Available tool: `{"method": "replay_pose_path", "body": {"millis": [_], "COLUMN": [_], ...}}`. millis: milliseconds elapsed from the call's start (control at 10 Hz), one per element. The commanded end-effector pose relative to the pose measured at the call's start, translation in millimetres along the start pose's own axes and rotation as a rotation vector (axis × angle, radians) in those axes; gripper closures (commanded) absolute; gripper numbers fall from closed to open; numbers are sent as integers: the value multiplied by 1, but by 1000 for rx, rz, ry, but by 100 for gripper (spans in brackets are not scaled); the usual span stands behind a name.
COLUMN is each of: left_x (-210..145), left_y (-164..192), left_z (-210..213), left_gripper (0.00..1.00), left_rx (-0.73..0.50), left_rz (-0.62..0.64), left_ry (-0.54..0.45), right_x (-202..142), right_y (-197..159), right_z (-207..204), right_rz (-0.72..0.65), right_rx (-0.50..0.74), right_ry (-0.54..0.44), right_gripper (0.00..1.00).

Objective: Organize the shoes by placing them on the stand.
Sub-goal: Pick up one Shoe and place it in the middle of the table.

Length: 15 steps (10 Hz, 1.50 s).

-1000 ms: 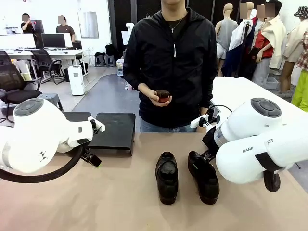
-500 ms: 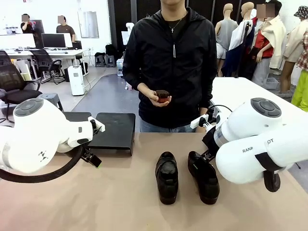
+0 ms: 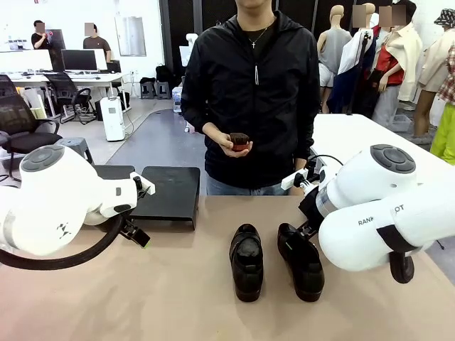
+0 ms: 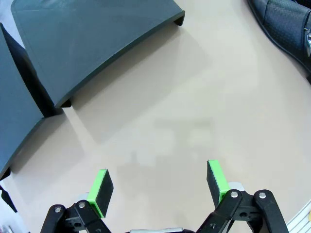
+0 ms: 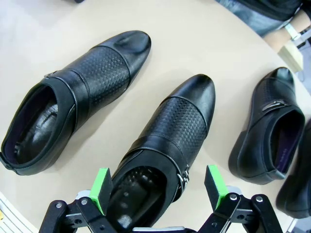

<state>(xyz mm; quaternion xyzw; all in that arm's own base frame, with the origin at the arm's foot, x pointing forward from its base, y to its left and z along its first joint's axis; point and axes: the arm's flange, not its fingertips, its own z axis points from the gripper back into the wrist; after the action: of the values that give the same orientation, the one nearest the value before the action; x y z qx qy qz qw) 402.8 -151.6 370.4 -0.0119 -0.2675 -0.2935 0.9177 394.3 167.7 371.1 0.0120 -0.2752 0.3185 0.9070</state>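
Black shoes on tan table; stand far left, person behind.

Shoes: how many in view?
4, all on the table in the right wrist view: first shoe and second shoe side by side, third shoe apart to one side, fourth shoe cut off at the frame edge.

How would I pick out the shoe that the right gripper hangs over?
Look at the tan table, where two shoes lie side by side in the middle. It is the shoe nearer the white right arm, its heel opening right below the open right gripper; the left shoe lies clear of it.
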Motion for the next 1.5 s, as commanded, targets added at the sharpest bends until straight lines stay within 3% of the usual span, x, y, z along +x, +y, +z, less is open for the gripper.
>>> {"method": "replay_pose_path", "body": {"millis": [0,200,300,400,600,700,900,1100,1200,1400], "left_x": [1,0,-11,-28,-77,-102,-144,-155,-163,-163], "left_y": [11,23,43,60,114,135,172,175,177,177], "left_z": [30,108,147,176,232,249,257,255,268,268], "left_gripper": [0,0,0,0,0,0,0,0,0,0], "left_rx": [-108,-212,-265,-277,-459,-526,-575,-535,-557,-557], "left_rz": [-65,98,85,97,47,113,287,371,289,289], "left_ry": [-44,-13,-7,-27,-76,-122,-217,-267,-219,-219], "right_x": [3,-8,-21,-39,-94,-124,-171,-178,-191,-191], "right_y": [2,-11,-18,-31,-72,-100,-142,-153,-141,-141], "right_z": [23,110,158,199,268,292,311,302,327,327], "right_rz": [0,-110,-183,-235,-365,-454,-629,-699,-652,-652], "right_rx": [16,147,215,306,395,411,404,323,393,393], "right_ry": [12,35,62,43,-30,-99,-209,-237,-201,-201], "right_gripper": [0,0,0,0,0,0,0,0,0,0]}}
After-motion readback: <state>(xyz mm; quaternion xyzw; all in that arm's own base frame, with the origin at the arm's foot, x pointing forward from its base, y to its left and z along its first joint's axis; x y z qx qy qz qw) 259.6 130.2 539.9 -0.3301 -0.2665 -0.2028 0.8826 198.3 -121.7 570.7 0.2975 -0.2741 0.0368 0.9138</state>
